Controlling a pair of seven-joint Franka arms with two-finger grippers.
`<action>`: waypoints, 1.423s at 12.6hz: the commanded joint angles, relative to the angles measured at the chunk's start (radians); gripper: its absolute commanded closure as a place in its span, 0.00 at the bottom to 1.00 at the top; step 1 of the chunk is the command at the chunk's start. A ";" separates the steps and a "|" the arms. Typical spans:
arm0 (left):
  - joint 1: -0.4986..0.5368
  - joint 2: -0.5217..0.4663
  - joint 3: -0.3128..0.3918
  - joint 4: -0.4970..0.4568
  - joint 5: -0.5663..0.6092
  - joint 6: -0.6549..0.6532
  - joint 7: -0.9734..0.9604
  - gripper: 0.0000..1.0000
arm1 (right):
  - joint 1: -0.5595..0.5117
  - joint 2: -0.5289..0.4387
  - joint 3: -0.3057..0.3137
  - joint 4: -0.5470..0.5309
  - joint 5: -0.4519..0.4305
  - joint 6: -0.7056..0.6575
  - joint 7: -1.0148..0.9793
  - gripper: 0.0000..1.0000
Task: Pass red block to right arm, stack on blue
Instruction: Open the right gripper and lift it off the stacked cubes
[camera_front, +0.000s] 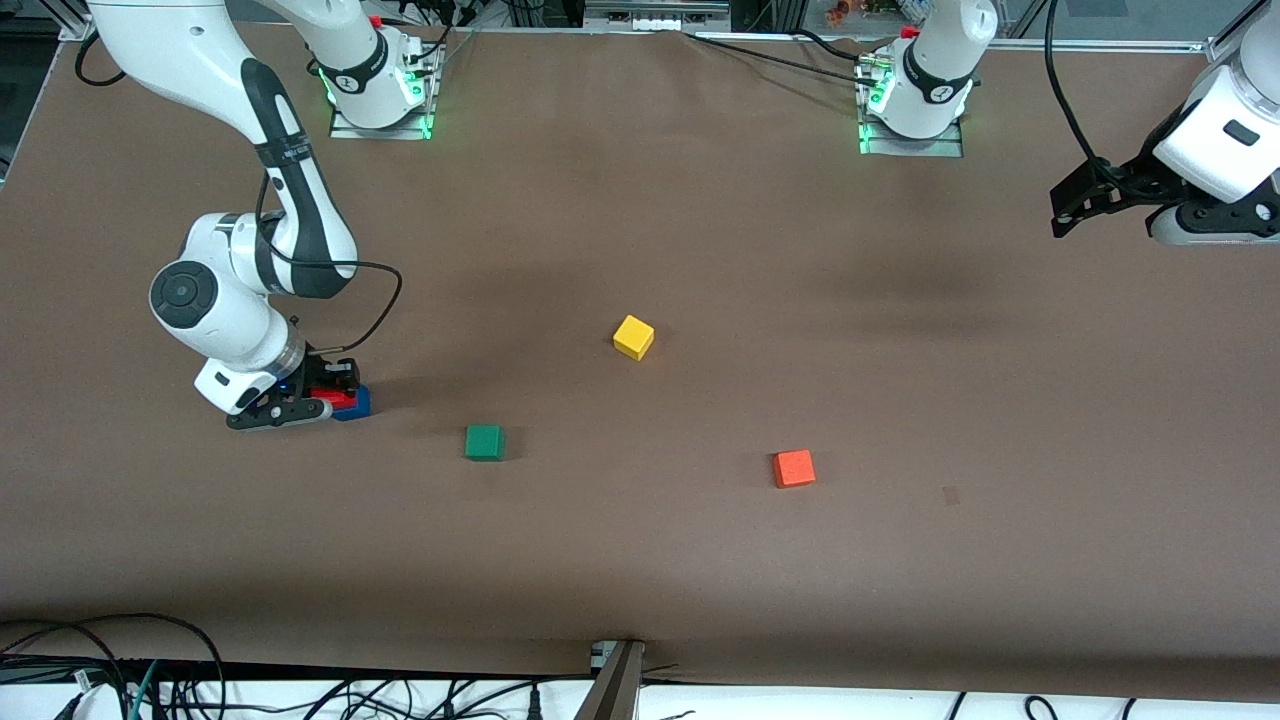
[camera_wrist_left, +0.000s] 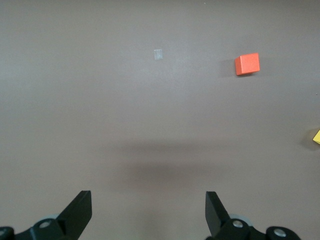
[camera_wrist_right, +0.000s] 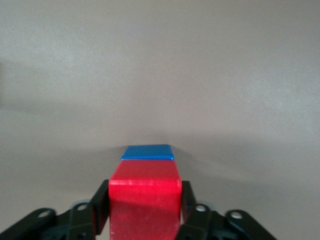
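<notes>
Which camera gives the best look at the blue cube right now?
The right wrist view: the blue cube shows its top face clearly, just past the red block between the right gripper's jaws. The front view shows only a blue sliver beside the jaws. The left wrist view misses it.

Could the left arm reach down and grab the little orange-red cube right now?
Probably yes. The left gripper hangs open and empty over the table at the left arm's end, and the small orange-red cube sits alone on bare table with nothing beside it. The right gripper, opening around the small red cube, is busy elsewhere.
</notes>
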 joint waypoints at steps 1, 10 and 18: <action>0.001 -0.007 -0.010 -0.010 -0.018 0.014 -0.008 0.00 | 0.007 -0.044 -0.016 0.019 -0.018 -0.064 -0.008 0.00; 0.001 -0.003 -0.010 -0.003 -0.018 0.014 -0.007 0.00 | 0.003 -0.055 -0.043 0.424 -0.021 -0.681 -0.005 0.00; 0.001 0.003 -0.017 0.008 -0.018 -0.008 -0.013 0.00 | -0.007 -0.076 -0.085 0.719 -0.021 -1.130 0.007 0.00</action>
